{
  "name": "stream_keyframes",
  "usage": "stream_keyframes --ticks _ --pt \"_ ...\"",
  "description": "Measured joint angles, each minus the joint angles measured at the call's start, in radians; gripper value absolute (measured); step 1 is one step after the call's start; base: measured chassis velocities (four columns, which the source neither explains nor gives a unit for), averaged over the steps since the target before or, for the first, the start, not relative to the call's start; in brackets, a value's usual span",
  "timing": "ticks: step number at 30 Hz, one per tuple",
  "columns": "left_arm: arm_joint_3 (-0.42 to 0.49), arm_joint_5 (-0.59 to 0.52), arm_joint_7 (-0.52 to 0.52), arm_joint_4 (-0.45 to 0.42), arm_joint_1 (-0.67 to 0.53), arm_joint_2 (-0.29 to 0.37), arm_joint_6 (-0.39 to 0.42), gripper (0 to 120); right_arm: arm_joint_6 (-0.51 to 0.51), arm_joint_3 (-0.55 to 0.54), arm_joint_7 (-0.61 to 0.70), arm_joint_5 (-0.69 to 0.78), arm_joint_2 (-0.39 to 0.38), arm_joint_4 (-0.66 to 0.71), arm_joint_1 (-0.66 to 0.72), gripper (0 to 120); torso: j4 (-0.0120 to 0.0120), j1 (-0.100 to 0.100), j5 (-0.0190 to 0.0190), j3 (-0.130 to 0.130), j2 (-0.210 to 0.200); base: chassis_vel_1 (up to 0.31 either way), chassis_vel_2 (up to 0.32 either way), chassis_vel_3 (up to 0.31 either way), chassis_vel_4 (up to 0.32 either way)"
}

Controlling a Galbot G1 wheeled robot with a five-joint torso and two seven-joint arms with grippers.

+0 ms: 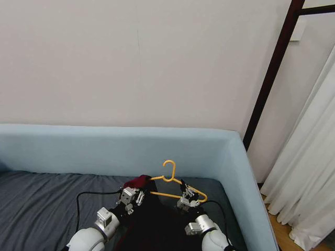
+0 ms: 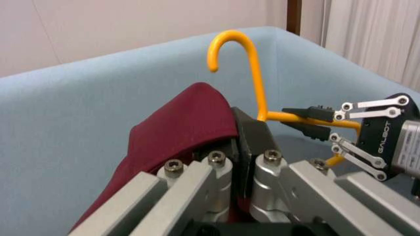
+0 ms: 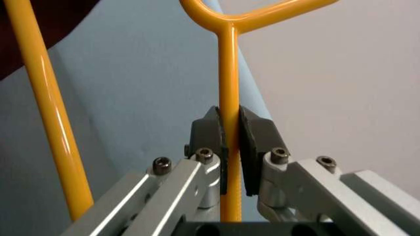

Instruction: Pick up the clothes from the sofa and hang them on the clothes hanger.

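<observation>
Left gripper (image 2: 237, 135) fingers clenched on maroon garment (image 2: 174, 132), right gripper (image 3: 231, 130) fingers pinching yellow hanger (image 3: 228, 69) bar between them, above blue sofa (image 1: 104, 149).

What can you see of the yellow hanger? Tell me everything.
A glossy orange-yellow hanger, plastic-looking, with thin round bars and an open hook pointing up. It is held off the blue sofa. The right gripper is clamped on one bar; a dark red garment drapes over the other end, where the left gripper pinches the cloth.
</observation>
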Motion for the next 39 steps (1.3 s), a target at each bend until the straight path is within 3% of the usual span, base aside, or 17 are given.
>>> stream_keyframes --ticks 13,30,39 --pt "-0.016 0.012 0.016 0.024 0.011 0.016 -0.024 0 0.232 0.137 -0.059 -0.264 0.007 -0.069 0.046 5 0.0000 0.000 0.0000 0.000 0.000 0.000 0.000 0.000 0.000" --pt "-0.020 0.009 0.046 0.005 0.015 0.020 -0.024 0 0.410 0.187 -0.126 -0.367 0.017 -0.081 0.053 5 0.0000 0.000 0.0000 0.000 0.000 0.000 0.000 0.000 0.000" --pt "-0.005 0.032 0.059 0.028 0.010 0.015 -0.035 0 0.531 0.167 -0.165 -0.284 0.034 -0.083 0.071 5 0.0001 0.000 0.0000 0.000 0.000 0.000 0.000 0.000 0.000"
